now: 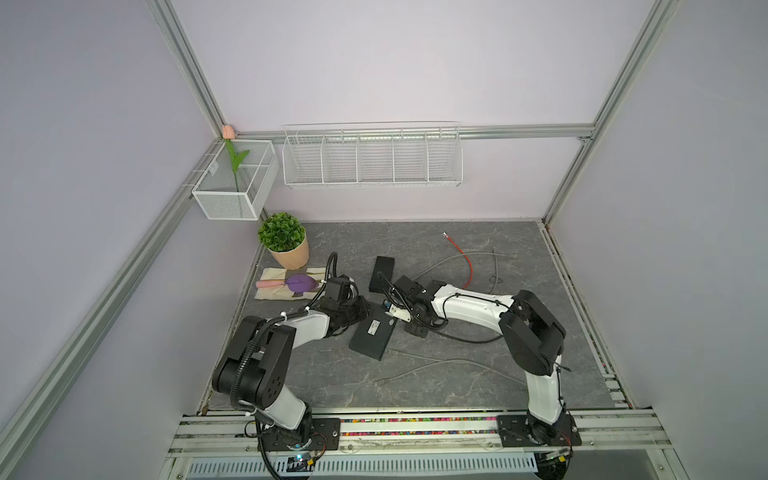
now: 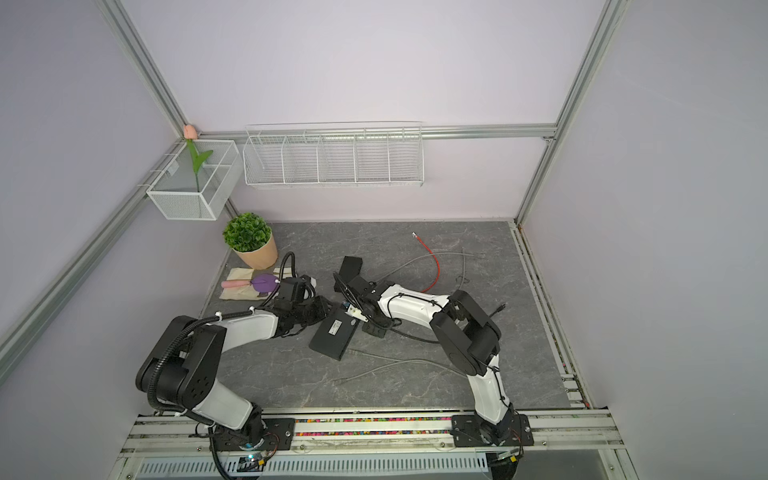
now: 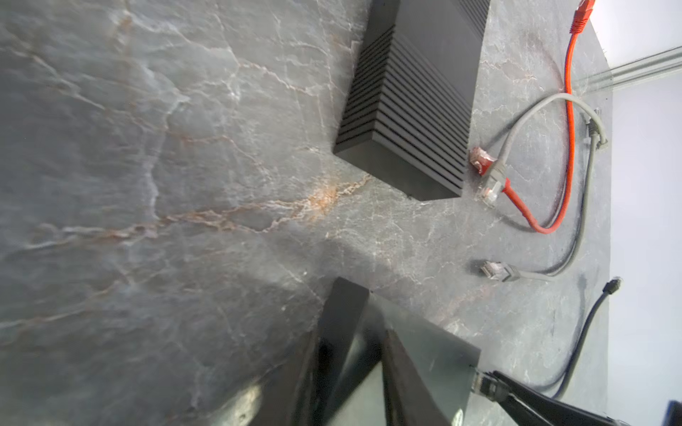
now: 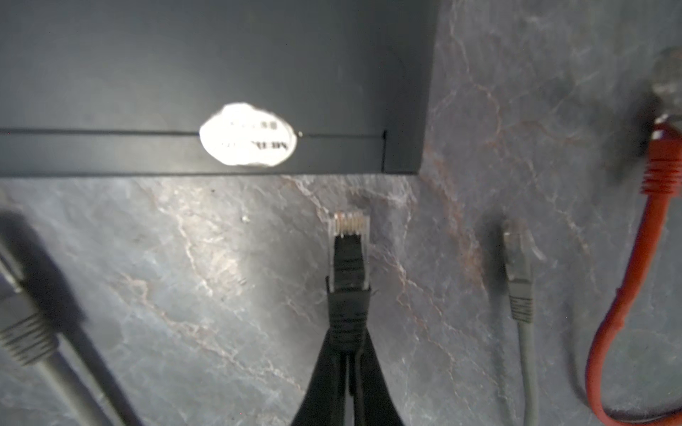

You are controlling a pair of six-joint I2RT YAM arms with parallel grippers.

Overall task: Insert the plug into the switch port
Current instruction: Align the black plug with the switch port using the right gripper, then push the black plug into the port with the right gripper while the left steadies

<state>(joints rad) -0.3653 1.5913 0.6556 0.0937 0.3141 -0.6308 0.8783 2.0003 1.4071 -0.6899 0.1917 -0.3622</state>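
**Plug held just short of the switch**

Low in a top view, a loose grey cable (image 1: 436, 365) trails across the stone-patterned bench (image 1: 332, 382). Just above it, mid-frame, lies the flat black network switch (image 1: 371, 336). The left hand (image 1: 356, 311) straddles the switch's upper-left corner with jaws partly apart, apparently to brace the box against a push. Whether they actually pinch it cannot be told.

Reaching in from the right of the frame, the right hand (image 4: 348, 328) is clamped tight on the boot of the black Ethernet plug (image 4: 350, 239). The plug points contacts-first at the switch and sits just off its edge, near an oval sticker (image 4: 248, 134). No port shows on that face, so the plug probably needs realigning.

Further up the frame rest a ribbed black box (image 1: 382, 274), a red cable (image 1: 467, 266) and a potted plant (image 1: 284, 241).
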